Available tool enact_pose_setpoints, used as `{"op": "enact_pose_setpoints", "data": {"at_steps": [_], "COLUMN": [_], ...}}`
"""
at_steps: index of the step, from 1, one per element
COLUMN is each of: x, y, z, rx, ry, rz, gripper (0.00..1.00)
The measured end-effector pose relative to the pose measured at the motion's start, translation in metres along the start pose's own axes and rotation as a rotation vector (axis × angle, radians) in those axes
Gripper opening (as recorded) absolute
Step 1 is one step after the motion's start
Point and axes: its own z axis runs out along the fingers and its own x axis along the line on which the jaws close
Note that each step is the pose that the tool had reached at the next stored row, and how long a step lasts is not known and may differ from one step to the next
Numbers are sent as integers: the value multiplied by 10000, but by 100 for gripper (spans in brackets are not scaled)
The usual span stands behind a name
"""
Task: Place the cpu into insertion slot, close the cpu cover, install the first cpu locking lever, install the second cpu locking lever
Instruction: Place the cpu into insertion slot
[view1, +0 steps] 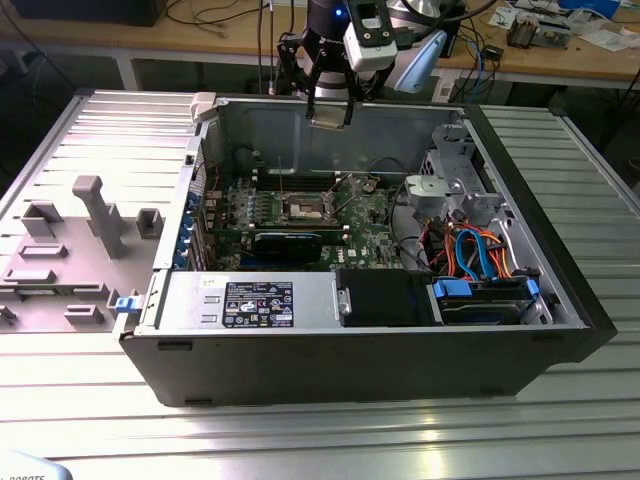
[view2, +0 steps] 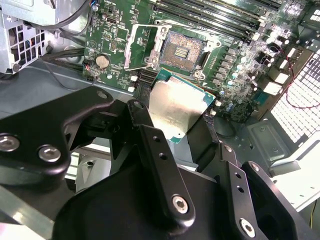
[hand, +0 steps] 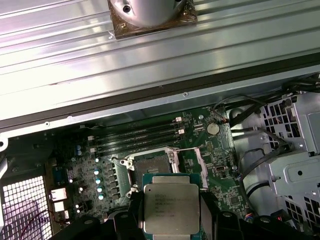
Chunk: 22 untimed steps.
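My gripper (view1: 330, 108) hangs above the open computer case, shut on the cpu (view1: 330, 113), a flat silver-grey square chip. In both wrist views the black fingers (view2: 141, 117) clamp two opposite edges of the cpu (view2: 176, 106) (hand: 171, 206). The insertion slot (view1: 303, 208) lies below on the green board, its dark centre bare (view2: 183, 47) (hand: 151, 164). The cpu cover (view2: 141, 47), a thin silver frame, stands swung open beside the slot (hand: 192, 161). The chip is well above the slot and touches nothing on the board.
Long black memory slots (hand: 135, 136) run beside the socket. A drive cage (view1: 455, 185) with blue and orange cables (view1: 480, 255) fills the case on the exterior view's right. A labelled power supply (view1: 250, 302) lies along the front. Grey fixtures (view1: 95, 215) stand outside on the ribbed table.
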Motion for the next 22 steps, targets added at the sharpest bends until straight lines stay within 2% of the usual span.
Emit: {"op": "enact_pose_setpoints", "data": {"at_steps": [22], "x": [5], "y": [-1], "z": [2], "rx": [-4], "ry": [-10], "rz": [110], "gripper": [54]}}
